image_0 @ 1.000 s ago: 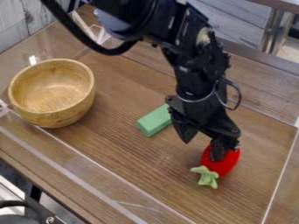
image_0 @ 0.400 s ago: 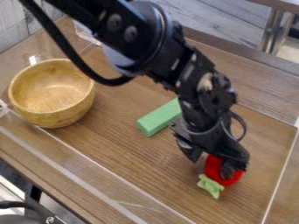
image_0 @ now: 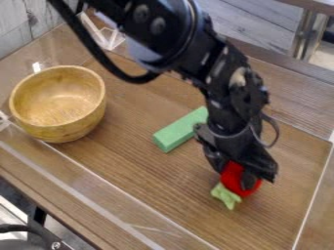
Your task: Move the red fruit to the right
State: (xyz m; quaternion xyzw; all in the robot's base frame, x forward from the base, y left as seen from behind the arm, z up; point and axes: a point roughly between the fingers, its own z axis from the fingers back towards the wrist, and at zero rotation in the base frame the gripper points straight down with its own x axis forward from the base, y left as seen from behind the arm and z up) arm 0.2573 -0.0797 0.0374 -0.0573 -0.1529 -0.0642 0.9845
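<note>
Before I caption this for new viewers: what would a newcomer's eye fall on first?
Probably the bulky black robot arm reaching down from the top, its claw over a bright red toy strawberry with pale green leaves, lower right. Next, the round yellow wooden bowl at the left.

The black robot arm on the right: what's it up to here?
The arm has its pincer down over the red toy strawberry, on the right side of the wooden table. Whether the grip is firm, I can't tell. The green block lies just beside the arm, and the wooden bowl sits at the left.
</note>
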